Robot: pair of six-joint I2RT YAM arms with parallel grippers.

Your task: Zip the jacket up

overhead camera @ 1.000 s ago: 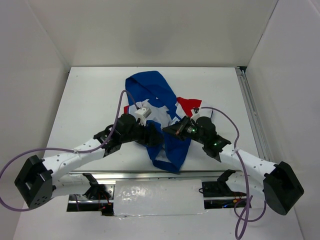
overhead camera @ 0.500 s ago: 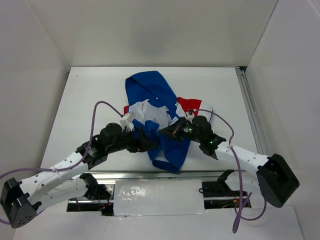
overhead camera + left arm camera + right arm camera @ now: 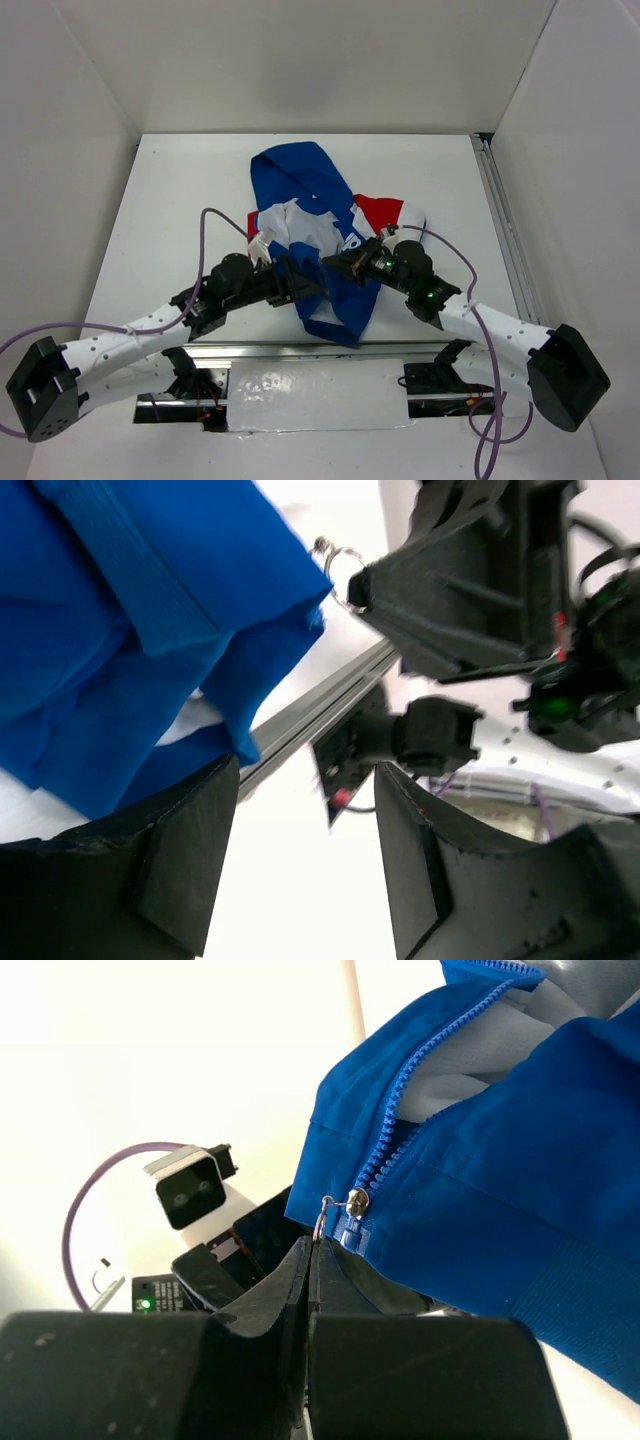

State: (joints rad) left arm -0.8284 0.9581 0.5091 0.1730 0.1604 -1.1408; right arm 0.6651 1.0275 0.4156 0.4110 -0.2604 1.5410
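Note:
The royal-blue jacket [image 3: 320,215] with red-and-white sleeve panels and pale lining lies crumpled at the table's middle. My right gripper [image 3: 314,1245] is shut on the metal ring of the zipper pull [image 3: 325,1222], which hangs from the silver slider [image 3: 355,1200] low on the blue zipper teeth [image 3: 395,1135]. In the top view the right gripper [image 3: 340,262] sits over the jacket's lower front. My left gripper [image 3: 300,285] is open and empty just left of it, beside the blue hem [image 3: 150,650]; the ring [image 3: 335,560] and the right gripper's fingers [image 3: 440,600] show in its view.
A metal rail [image 3: 300,345] runs along the table's near edge below the jacket's hem. A second rail [image 3: 505,230] lines the right side. White walls enclose the table on three sides. The arms' purple cables [image 3: 215,225] loop above the table.
My left arm moved a little and still reaches in, its gripper close to the jacket's lower left front. My right gripper stayed at the zipper, shifting only slightly.

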